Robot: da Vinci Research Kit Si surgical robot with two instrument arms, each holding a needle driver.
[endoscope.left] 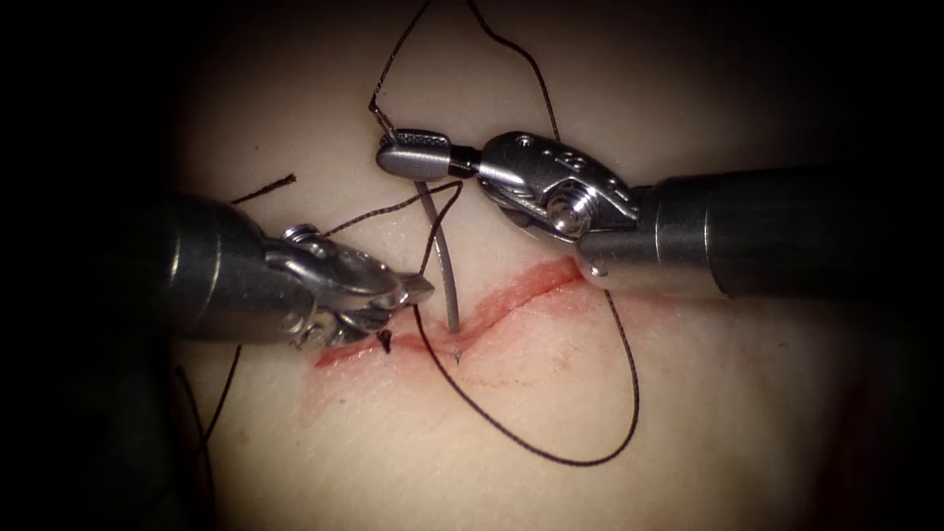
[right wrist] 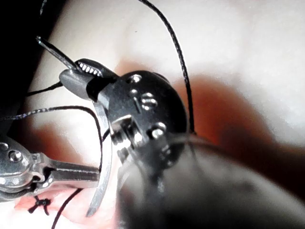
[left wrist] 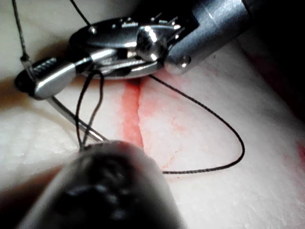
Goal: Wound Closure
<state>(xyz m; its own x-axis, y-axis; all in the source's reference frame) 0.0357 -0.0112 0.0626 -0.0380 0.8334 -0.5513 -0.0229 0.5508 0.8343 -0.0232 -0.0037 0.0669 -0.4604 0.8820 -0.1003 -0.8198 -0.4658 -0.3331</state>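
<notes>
While the right tool (endoscope.left: 413,155) comes in from the right in the endoscope view, its jaws are closed on the needle (endoscope.left: 442,261) near the thread end; the needle curves down from there and its tip is in the tissue (endoscope.left: 551,433) at the cut (endoscope.left: 511,300); the left tool (endoscope.left: 418,288) lies just left of the needle, touching the cut's left part, its jaws closed on the thread; the right wrist view shows a small knot (right wrist: 40,202) of thread beside the left tool (right wrist: 71,174), and the needle (right wrist: 102,162) passing close to those jaws; the left wrist view shows the right tool (left wrist: 45,78) from its other side, the cut (left wrist: 131,114) with red fluid (left wrist: 162,119) along it, and the thread (left wrist: 224,157) looping wide over the tissue (left wrist: 238,200); the left arm's own shaft blocks its jaws there; cut ends of thread (endoscope.left: 264,189) lie near the left shaft.
</notes>
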